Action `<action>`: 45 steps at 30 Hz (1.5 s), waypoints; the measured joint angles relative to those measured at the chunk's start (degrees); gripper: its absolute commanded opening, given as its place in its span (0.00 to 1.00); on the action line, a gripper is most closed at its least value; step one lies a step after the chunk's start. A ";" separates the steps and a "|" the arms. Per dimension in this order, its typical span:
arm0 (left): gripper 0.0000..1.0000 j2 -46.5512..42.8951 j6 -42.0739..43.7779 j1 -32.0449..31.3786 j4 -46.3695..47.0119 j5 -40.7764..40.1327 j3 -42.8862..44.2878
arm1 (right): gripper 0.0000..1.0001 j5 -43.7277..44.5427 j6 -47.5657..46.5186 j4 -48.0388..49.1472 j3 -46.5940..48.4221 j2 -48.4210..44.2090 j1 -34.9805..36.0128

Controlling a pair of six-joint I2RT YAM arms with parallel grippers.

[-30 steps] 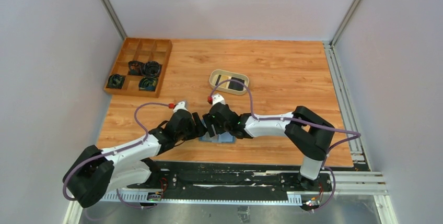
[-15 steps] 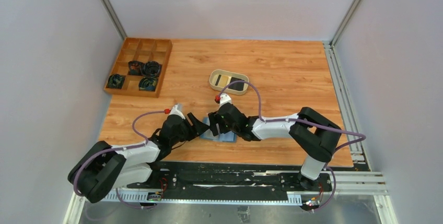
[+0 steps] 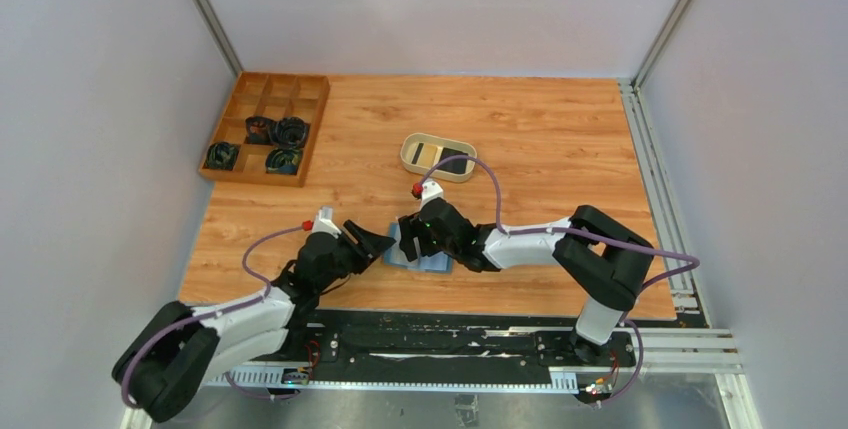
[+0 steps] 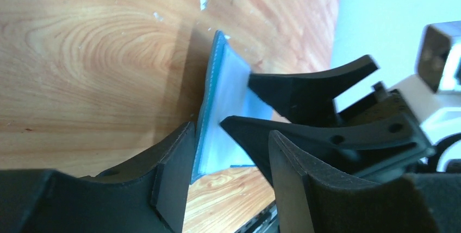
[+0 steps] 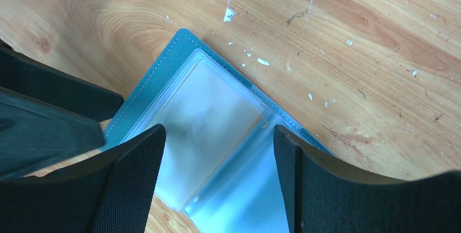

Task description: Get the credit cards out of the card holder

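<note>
Card holder [image 5: 206,119] cut off at btm

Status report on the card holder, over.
Left gripper open at edge of card holder. Right gripper open above it. Holder spread open on table, unheld. Nothing in the way.

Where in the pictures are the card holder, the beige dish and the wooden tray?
card holder [image 5: 163,73], right wrist view, on its teal cover border.
beige dish [image 3: 405,155], top view, on its left rim.
wooden tray [image 3: 258,90], top view, on an empty far compartment.
</note>
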 measured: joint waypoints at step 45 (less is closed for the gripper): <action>0.34 53.31 -12.48 0.11 54.34 0.76 1.46 | 0.76 -2.10 0.46 2.80 -0.98 0.28 -0.02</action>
